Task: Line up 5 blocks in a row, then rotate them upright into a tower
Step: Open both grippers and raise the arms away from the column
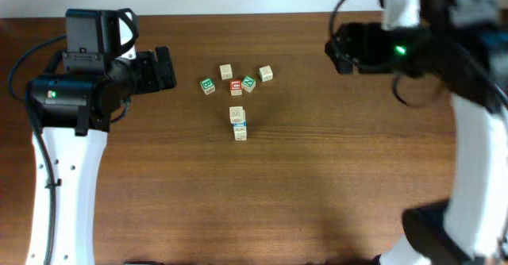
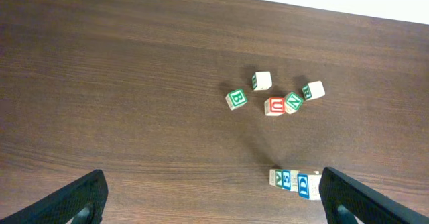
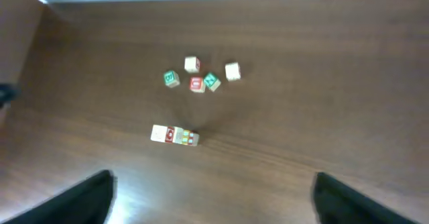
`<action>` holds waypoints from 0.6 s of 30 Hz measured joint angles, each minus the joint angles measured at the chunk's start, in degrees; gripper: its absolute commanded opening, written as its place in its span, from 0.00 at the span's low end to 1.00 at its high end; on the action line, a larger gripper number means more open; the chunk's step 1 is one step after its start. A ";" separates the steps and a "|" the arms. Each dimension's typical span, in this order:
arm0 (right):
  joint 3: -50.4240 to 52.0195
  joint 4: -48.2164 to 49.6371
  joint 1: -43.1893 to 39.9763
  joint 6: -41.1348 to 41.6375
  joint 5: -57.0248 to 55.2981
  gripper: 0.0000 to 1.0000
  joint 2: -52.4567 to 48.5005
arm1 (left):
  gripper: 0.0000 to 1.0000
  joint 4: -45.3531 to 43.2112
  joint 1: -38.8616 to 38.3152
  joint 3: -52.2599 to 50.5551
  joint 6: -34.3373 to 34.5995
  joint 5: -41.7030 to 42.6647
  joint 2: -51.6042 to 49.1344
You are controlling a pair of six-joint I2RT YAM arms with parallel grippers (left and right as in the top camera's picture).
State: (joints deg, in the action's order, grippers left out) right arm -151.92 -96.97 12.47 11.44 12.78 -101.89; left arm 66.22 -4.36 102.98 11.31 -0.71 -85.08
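A short stack of blocks [image 1: 238, 124] stands upright in the middle of the table. In the left wrist view this stack [image 2: 295, 182] shows a green "V" face and two blue faces between pale wood. In the right wrist view the stack [image 3: 174, 135] is blurred. My left gripper [image 1: 165, 68] hovers left of the cubes, open and empty; its fingers [image 2: 80, 200] stand wide apart. My right gripper [image 1: 335, 55] hangs at the far right, open, with nothing between its fingers [image 3: 362, 197].
Behind the stack lies a loose cluster: a green "B" cube [image 2: 235, 99], a red-faced cube [image 2: 273, 106], a green-faced cube [image 2: 293, 101] touching it, and two pale cubes [image 2: 262, 81] [image 2: 312, 90]. The table's far edge [image 2: 301, 6] meets a white wall.
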 measured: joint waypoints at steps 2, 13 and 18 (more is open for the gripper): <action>1.99 0.09 0.00 0.28 -1.60 0.98 4.96 | 0.99 0.02 -0.02 0.00 0.02 0.00 -0.11; 40.13 0.09 0.37 11.47 -19.23 0.98 38.38 | 0.99 0.24 -0.02 0.00 0.00 -0.17 -0.11; 49.94 0.00 0.37 16.50 -20.46 0.98 39.82 | 0.99 0.22 0.00 0.00 0.00 -0.20 -0.11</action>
State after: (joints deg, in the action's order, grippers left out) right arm -101.97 -96.97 12.84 27.94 -7.68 -62.06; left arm 66.43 -4.36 102.98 11.31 -0.91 -85.19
